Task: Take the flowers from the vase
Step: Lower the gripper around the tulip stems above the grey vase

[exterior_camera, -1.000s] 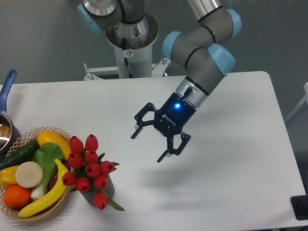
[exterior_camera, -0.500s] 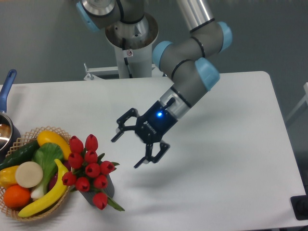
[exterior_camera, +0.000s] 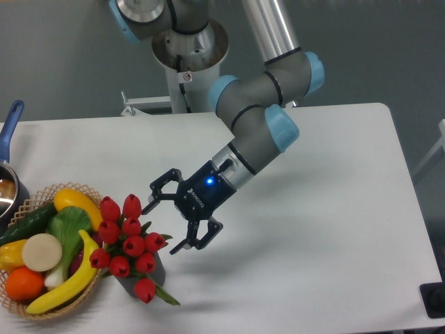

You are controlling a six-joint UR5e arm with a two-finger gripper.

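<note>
Red flowers [exterior_camera: 126, 245] sit in the dark vase [exterior_camera: 144, 277] near the front left of the white table [exterior_camera: 334, 229], right beside a basket [exterior_camera: 42, 202] of pretend fruit. Nothing has been picked up yet. The gripper [exterior_camera: 167, 217] hangs just to the right of the flowers with its fingers spread wide and holding nothing. It must reach in, squeeze the bunch and lift it out.

Red tulip flowers [exterior_camera: 128, 243], about ten closed buds, green leaves, bunched upright in vase [exterior_camera: 149, 273]. Vase short, dark grey, mostly hidden beneath buds. Located lower left of frame, standing on white surface [exterior_camera: 313, 229].
</note>
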